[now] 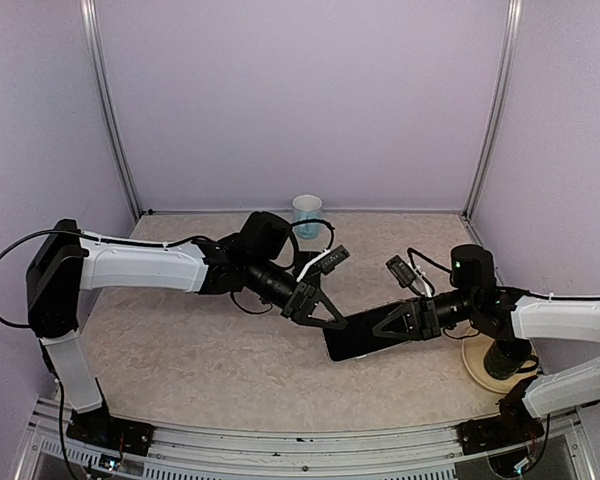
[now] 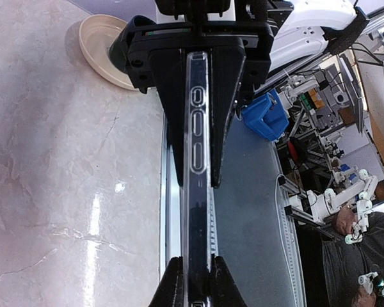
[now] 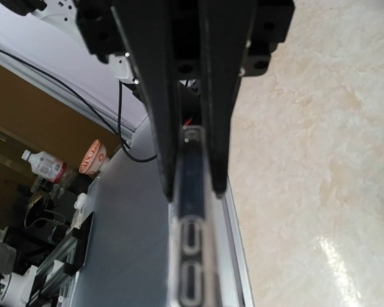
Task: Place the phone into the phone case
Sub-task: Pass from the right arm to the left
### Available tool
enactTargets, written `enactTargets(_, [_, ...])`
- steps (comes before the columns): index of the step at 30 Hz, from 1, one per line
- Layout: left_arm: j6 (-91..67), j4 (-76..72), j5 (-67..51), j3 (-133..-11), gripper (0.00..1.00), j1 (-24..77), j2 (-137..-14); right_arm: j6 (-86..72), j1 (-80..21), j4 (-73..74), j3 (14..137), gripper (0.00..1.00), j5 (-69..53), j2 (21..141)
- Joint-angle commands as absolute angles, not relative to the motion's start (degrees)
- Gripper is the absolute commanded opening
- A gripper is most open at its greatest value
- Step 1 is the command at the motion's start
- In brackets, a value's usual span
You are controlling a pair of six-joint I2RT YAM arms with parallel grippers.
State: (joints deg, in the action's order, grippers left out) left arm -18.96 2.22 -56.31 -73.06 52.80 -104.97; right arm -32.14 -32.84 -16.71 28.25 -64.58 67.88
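**Top external:** The left tool (image 1: 323,316) and right tool (image 1: 382,325) meet over the tabletop (image 1: 180,350). Both are clamped on opposite ends of the phone case (image 1: 352,342), a dark slab held between them. A cup (image 1: 306,214) stands well behind the left tool.

**Left wrist:** The left tool's fingers (image 2: 173,288) pinch the near end of the clear case, seen edge-on. The right tool grips the far end, and a cream dish (image 2: 99,41) lies beside it.

**Right wrist:** The right tool's fingers squeeze the case's edge. The phone (image 3: 191,182) shows dark inside the clear rim.
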Motion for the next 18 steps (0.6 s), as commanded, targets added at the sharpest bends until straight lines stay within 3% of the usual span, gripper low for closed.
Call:
enactTargets(1, [-18.68, 2.65, -56.25, -74.81, 0.00, 53.42, -105.48, -31.24, -33.43, -18.53, 30.81, 0.00, -64.46, 67.76])
enactTargets(2, [-18.79, 2.52, -56.20, -74.80, 0.00, 53.35, -105.41, -31.06, -33.46, -18.27, 31.04, 0.02, -64.41, 67.84])
enactTargets(14, [-29.79, -13.53, -51.36, -66.90, 0.00, 49.09, -100.58, -27.40, -33.18, -9.84, 35.04, 0.69, -55.52, 65.11])
enactTargets(18, [-33.88, -20.51, -49.07, -63.79, 0.00, 47.99, -98.04, -26.68, -31.96, -6.41, 36.26, 0.82, -48.20, 62.02])
